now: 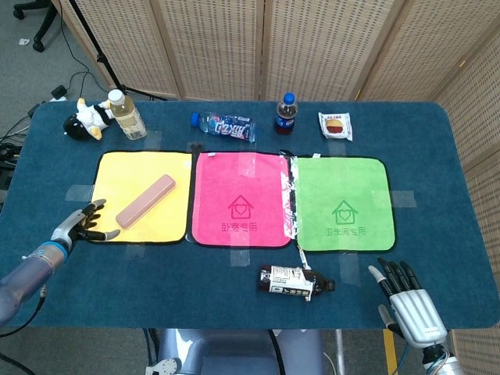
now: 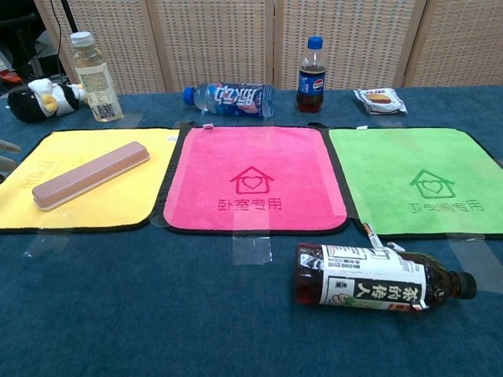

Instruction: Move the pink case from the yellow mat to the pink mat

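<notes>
The long pink case (image 1: 146, 200) (image 2: 91, 174) lies slantwise on the yellow mat (image 1: 117, 176) (image 2: 78, 206), near that mat's right half. The pink mat (image 1: 242, 199) (image 2: 251, 179) lies right beside it, bare. My left hand (image 1: 81, 224) hovers at the yellow mat's front left corner, fingers spread and holding nothing, a short way left of the case; in the chest view only its fingertips (image 2: 6, 147) show at the left edge. My right hand (image 1: 410, 300) hovers open past the table's front right edge, far from the case.
A dark tea bottle (image 1: 294, 281) (image 2: 377, 283) lies on its side in front of the pink and green mats. A green mat (image 1: 344, 203) is at right. Along the back stand a clear bottle (image 1: 127, 115), plush toy (image 1: 84, 121), lying water bottle (image 1: 224, 126), cola bottle (image 1: 286, 114) and snack packet (image 1: 335, 125).
</notes>
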